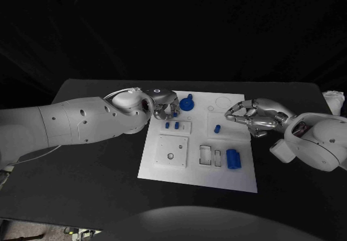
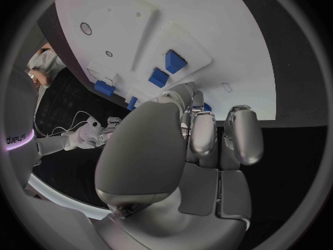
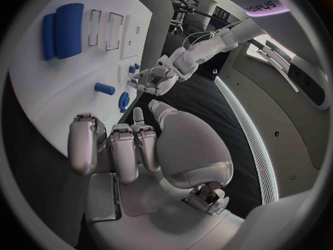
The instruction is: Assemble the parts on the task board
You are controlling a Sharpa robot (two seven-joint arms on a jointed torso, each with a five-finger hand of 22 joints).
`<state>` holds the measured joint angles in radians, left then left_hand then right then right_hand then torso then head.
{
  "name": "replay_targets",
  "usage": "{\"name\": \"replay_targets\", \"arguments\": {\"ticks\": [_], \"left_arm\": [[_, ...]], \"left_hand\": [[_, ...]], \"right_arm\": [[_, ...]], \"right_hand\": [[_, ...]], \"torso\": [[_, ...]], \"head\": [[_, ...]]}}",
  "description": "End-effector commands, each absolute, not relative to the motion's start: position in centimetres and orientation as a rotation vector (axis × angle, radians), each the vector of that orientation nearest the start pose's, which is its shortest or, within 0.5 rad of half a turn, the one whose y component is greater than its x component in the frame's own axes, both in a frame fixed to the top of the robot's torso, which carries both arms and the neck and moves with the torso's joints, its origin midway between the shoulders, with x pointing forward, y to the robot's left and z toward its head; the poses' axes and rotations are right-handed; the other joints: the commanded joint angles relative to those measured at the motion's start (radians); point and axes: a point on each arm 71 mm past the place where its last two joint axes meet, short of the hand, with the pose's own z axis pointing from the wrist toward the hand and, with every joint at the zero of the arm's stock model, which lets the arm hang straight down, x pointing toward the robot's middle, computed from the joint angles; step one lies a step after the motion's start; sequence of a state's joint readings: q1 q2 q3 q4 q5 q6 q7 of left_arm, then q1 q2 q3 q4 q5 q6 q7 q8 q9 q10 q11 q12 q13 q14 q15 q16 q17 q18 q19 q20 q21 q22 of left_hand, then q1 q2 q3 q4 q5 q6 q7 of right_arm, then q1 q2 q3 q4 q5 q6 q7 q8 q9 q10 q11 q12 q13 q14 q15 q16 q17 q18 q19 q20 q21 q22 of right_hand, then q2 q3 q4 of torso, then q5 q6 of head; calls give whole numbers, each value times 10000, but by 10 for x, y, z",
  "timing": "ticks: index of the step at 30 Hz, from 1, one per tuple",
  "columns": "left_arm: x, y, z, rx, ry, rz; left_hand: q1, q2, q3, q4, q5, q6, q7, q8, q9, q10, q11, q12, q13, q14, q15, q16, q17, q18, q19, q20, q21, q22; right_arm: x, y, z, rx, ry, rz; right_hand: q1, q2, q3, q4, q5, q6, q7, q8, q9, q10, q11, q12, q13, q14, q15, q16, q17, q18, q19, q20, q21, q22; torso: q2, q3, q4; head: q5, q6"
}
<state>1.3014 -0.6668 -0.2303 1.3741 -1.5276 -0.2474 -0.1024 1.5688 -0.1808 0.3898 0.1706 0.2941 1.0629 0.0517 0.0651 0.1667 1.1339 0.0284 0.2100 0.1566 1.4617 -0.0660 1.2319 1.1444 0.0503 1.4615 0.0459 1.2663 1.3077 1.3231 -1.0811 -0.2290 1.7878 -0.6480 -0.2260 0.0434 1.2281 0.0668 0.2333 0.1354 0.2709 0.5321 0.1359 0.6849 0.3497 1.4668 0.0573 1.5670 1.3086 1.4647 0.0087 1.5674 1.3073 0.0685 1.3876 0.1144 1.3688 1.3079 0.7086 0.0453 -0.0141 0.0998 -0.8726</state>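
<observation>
The white task board [image 1: 199, 173] lies mid-table. On it are a round blue part [image 1: 187, 104] at the far left corner, two small blue pegs [image 1: 171, 125] standing side by side, a short blue cylinder [image 1: 217, 128] and a large blue block [image 1: 232, 158]. My left hand [image 1: 165, 103] hovers over the board's far left corner, just left of the round part, fingers curled in with a small blue peg at their tips. The pegs [image 2: 175, 61] lie just on the near side of its fingertips. My right hand [image 1: 253, 116] is over the board's right edge, fingers curled on nothing. From the right wrist I see the block [image 3: 62, 28], cylinder [image 3: 105, 88] and left hand [image 3: 156, 80].
A raised square plate with holes [image 1: 172, 150] and two rectangular slots [image 1: 207, 154] sit on the board's near half. The black table [image 1: 94, 181] surrounds the board. A white object [image 1: 334, 98] lies at the table's far right edge.
</observation>
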Motion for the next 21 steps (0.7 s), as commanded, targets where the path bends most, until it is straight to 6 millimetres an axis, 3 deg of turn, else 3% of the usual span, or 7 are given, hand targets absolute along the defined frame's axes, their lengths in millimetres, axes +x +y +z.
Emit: {"name": "replay_targets", "arguments": {"ticks": [1, 6, 10, 14, 17, 19, 21], "left_arm": [[501, 153, -214, 4243, 17731, -5480], [501, 155, -214, 4196, 17656, -5498], [502, 157, -212, 4106, 17426, -5539], [501, 163, -207, 3902, 16737, -5756], [500, 168, -203, 3729, 16239, -5885], [499, 174, -200, 3582, 15996, -5889], [497, 182, -196, 3369, 15830, -5779]], "left_hand": [[-156, -127, -20, 117, -239, -516, -164, -48, -130, -184, 25, -125, -60, -61, 46, -47, -51, 150, -95, 16, -88, 1735], [-432, -365, -266, 395, -965, -1338, -440, -33, -341, -493, 59, -263, -133, -116, 95, -42, -130, 166, -131, 56, -190, 1721], [-432, -398, -515, 542, -1142, -1923, -609, -25, -487, -559, 77, -194, -107, -140, 103, -34, -187, 170, -134, 73, -234, 1717], [-198, -332, -1305, 938, -1269, -2881, -1046, 13, -733, -596, 78, -28, -33, -124, 112, 66, -181, 164, -97, 79, -223, 1735], [-57, -315, -1576, 1134, -1281, -2976, -1089, 26, -769, -586, 91, 45, 2, -101, 106, 129, -150, 154, -70, 86, -194, 1748], [-2, -300, -1645, 1175, -1262, -2911, -1063, 71, -761, -579, 90, 77, 17, -84, 104, 161, -132, 148, -53, 86, -169, 1757], [52, -252, -1664, 1187, -1200, -2574, -903, 250, -697, -599, 104, 108, 32, -75, 109, 169, -155, 144, -36, 87, -156, 1763]], "right_arm": [[420, -235, -189, 4916, 19553, 11298], [420, -236, -189, 4930, 19542, 11273], [420, -236, -189, 4930, 19520, 11264], [421, -237, -189, 4910, 19482, 11231], [421, -238, -188, 4891, 19386, 11194], [422, -239, -187, 4845, 19215, 11154], [423, -241, -186, 4778, 18975, 11071]], "right_hand": [[121, -29, -40, -24, 37, 58, -7, 15, -14, 1040, -64, 38, 2622, 1060, -74, 34, 2635, -70, -68, -7, -54, 1812], [143, -38, -42, -43, 40, 58, -7, 13, -21, 1040, -64, 38, 2622, 1060, -74, 34, 2635, -68, -76, -7, -63, 1809], [153, -44, -44, -52, 42, 56, -7, 12, -24, 1040, -65, 38, 2622, 1060, -75, 34, 2635, -67, -79, -7, -67, 1807], [227, -84, -52, -117, 49, 56, -30, -6, -57, 1040, -85, 38, 2622, 1060, -84, 34, 2635, -62, -88, -13, -83, 1803], [308, -145, -68, -167, 48, 97, -82, -261, -266, 876, -163, -63, 2478, 1060, -152, 34, 2635, -20, -173, -78, -227, 1747], [414, -189, -40, -233, 62, 244, -131, -498, -459, 150, -207, -579, 1795, 1060, -211, 34, 2635, 33, -333, -122, -461, 1659], [572, -262, 68, -296, 83, 670, -179, -859, -751, -1583, -281, -2286, -76, 1057, -284, 30, 2631, 130, -615, -202, -909, 1489]], "torso": [[4, 0, -3], [4, 1, 0], [1, 2, -2], [5, -5, -4], [-1, -12, 0], [-7, -17, -3], [-18, -23, -14]], "head": [[10, 0], [-7, 0], [-16, 0], [-53, 0], [-97, 0], [-111, 0], [-122, 0]]}}
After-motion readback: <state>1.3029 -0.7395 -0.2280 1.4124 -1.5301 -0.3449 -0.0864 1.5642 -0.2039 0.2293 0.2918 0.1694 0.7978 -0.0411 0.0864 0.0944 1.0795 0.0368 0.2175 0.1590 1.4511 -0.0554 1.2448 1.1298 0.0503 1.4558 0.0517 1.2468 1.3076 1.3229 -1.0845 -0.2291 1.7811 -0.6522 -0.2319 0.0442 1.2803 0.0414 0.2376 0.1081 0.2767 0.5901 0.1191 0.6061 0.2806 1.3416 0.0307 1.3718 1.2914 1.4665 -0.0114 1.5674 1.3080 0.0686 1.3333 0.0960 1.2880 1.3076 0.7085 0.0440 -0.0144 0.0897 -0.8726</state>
